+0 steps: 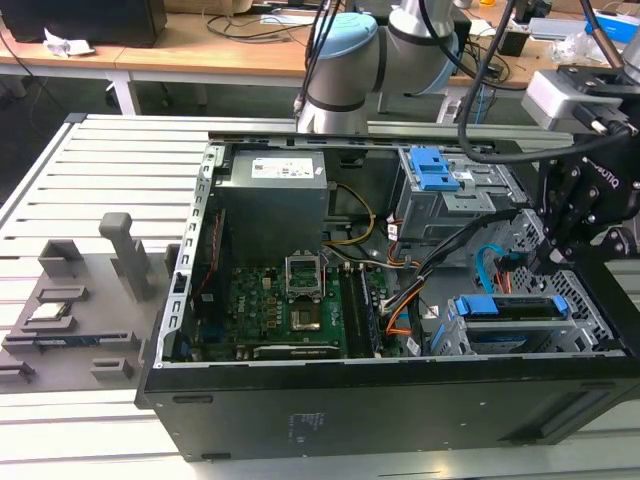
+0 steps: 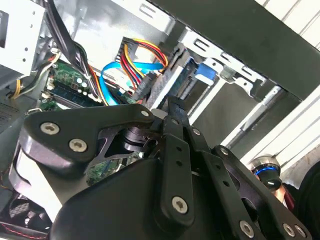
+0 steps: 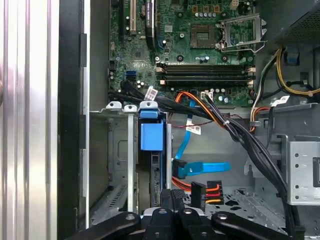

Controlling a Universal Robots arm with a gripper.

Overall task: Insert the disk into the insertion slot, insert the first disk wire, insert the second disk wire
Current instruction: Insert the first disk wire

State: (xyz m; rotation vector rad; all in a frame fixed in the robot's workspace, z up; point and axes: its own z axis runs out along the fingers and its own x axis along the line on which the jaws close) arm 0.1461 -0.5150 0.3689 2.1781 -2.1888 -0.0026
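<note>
Exterior view: the computer case [image 1: 300, 420] lies open on the slatted surface [image 1: 90, 180]. The disk [image 1: 505, 308] is already seated in the insertion slot [image 1: 452, 338], in the case's corner on the exterior view's right, and the gripper [image 1: 538, 262] hangs just above it.

Second wrist view: the gripper [image 2: 171, 107] looks pinched closed with nothing clearly in it, tips near the power connector [image 2: 148, 86]. I'd guess that's for nudging rather than grabbing.

First wrist view: the blue data cable [image 3: 202, 167] lies just beside the disk [image 3: 157, 172]. Can't tell if it's plugged in.
</note>
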